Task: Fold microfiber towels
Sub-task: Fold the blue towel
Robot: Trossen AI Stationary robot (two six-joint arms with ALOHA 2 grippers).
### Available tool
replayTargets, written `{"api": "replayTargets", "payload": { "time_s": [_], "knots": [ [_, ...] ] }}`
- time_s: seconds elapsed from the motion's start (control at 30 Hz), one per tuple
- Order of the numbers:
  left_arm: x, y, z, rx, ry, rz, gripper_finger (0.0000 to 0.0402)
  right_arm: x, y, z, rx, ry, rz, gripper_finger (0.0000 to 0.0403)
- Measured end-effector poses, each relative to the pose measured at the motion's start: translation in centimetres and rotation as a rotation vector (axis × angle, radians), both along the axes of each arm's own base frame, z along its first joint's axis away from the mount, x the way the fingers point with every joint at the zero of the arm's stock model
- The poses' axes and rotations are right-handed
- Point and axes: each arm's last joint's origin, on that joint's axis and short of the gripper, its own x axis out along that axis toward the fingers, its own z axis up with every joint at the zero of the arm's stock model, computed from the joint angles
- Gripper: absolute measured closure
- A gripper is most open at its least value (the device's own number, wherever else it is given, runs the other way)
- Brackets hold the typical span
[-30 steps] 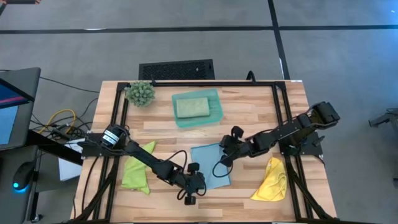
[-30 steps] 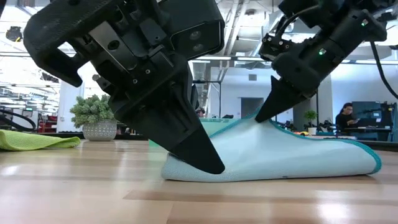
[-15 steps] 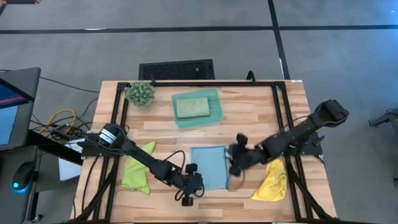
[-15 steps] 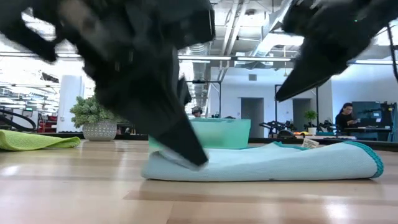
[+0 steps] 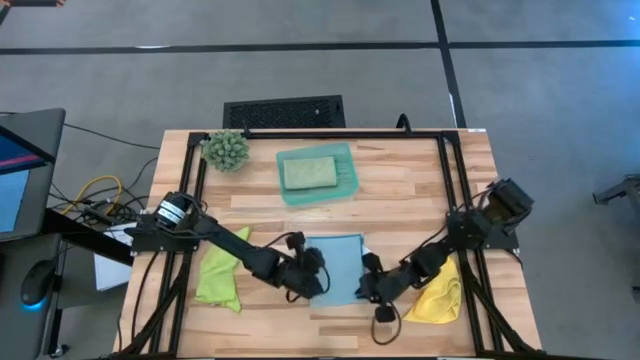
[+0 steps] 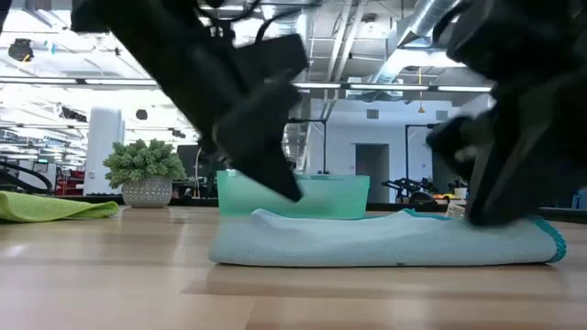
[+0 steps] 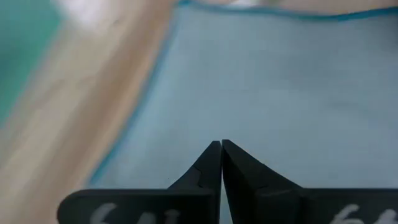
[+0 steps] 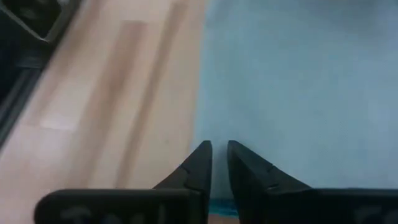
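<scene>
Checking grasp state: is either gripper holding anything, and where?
Left gripper is shut on nothing, over the light blue towel. The right gripper is still open and not yet pinching its edge.

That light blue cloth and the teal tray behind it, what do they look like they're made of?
The light blue towel looks like a soft knitted microfiber: matte, with a fine ribbed weave, a stitched teal edge and a plump, rounded fold. The teal tray seems to be moulded plastic: smooth, slightly see-through walls that hold a stiff shape. The table looks like sealed light wood planks with a faint sheen.
</scene>
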Motion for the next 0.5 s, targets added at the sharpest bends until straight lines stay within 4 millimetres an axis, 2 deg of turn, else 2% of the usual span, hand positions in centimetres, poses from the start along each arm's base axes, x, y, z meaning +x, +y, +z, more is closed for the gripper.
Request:
{"api": "replayTargets", "payload": {
  "time_s": [0.1,0.27,0.37,0.5],
  "knots": [
    [-0.7,0.7,-0.4,0.033,0.064,0.066,0.0397,0.5,-0.6,-1.0,0.034,0.054,-0.015,0.0344],
    [-1.3,1.0,-1.2,0.083,0.119,0.118,0.0397,0.9,-0.9,-1.1,0.069,0.069,-0.01,0.0364],
    [-1.5,1.2,-1.3,0.117,0.136,0.132,0.0397,0.3,-0.8,-0.1,0.07,0.062,0.014,0.0375],
    [-2.1,1.2,-0.8,0.17,0.12,0.176,0.0397,-0.3,0.0,2.4,0.078,-0.044,0.025,0.0387]
  ]
}}
